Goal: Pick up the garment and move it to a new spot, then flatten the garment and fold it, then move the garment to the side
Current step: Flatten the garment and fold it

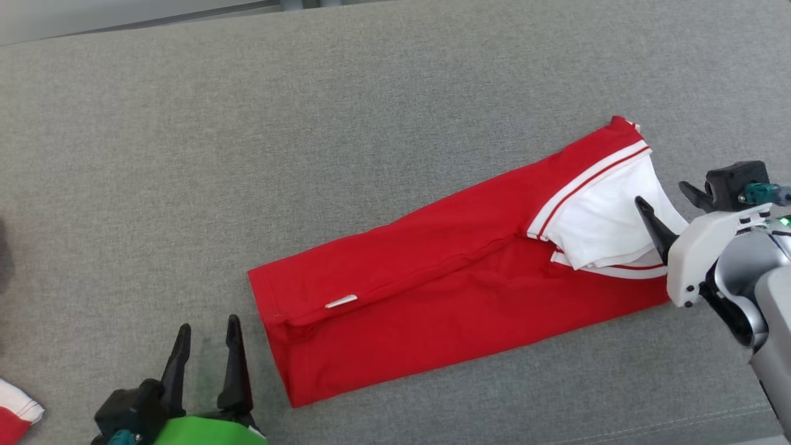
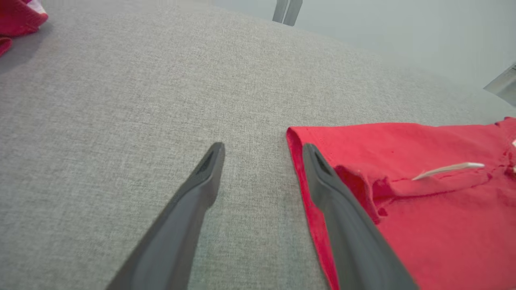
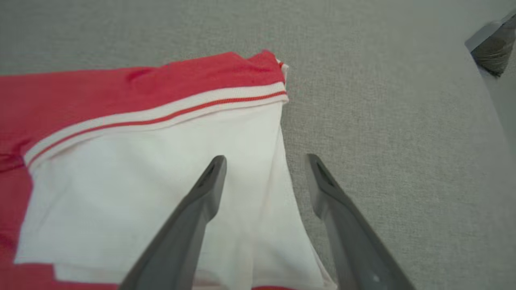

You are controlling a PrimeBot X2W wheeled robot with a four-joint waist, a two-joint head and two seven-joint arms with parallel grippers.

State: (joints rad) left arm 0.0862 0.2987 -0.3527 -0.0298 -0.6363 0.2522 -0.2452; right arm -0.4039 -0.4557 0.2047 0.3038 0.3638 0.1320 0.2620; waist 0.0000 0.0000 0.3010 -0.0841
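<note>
A red garment [image 1: 432, 278] with a white collar part and red-white stripes lies folded into a long strip, slanting across the grey surface. My left gripper [image 1: 207, 330] stands open at the strip's near left corner; in the left wrist view [image 2: 262, 149] one finger lies over the red hem [image 2: 403, 225], the other over bare fabric surface. My right gripper [image 1: 667, 198] is open at the strip's white end [image 1: 599, 216]; in the right wrist view [image 3: 266, 161] its fingers straddle the white edge [image 3: 161, 193]. Neither holds anything.
The grey upholstered surface [image 1: 309, 123] extends widely behind and to the left of the garment. Another red-and-white cloth [image 1: 15, 414] pokes in at the lower left corner, also the cloth [image 2: 20, 18] at the left wrist view's top left.
</note>
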